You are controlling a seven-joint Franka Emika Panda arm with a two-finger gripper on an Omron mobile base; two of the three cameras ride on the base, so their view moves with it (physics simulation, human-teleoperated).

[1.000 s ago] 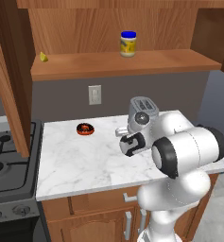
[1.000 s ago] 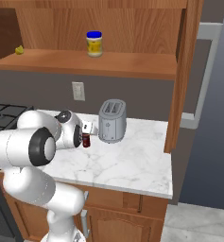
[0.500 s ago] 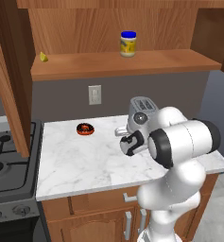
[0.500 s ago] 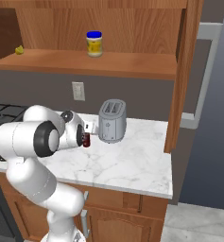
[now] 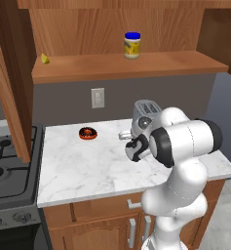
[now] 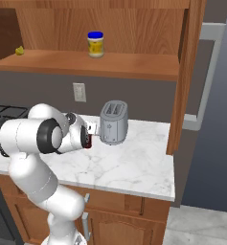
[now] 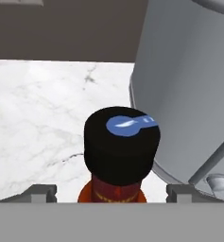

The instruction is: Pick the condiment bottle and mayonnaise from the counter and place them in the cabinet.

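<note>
The condiment bottle [image 7: 121, 142], reddish with a dark cap, stands upright on the marble counter [image 5: 87, 166] right next to the grey toaster [image 5: 145, 110]. My gripper [image 7: 111, 191] is open, one fingertip [image 7: 42, 191] on each side of the bottle's neck with a gap to the cap on both sides. From the right base view a sliver of the red bottle [image 6: 89, 142] shows at the gripper [image 6: 86, 137]. The mayonnaise [image 5: 132, 45], a pale-yellow jar with a blue lid, stands upright on the cabinet [image 5: 161, 63] shelf above.
A dark ring-shaped pastry [image 5: 88, 133] lies on the counter's back left. A small yellow piece [image 5: 45, 59] sits on the shelf's left end. The stove [image 5: 5, 171] adjoins the counter's left edge. The toaster [image 7: 189, 90] stands close on the bottle's right.
The hand has stayed at the bottle beside the toaster. The arm's elbow has swung slightly. The mayonnaise on the shelf has not moved.
</note>
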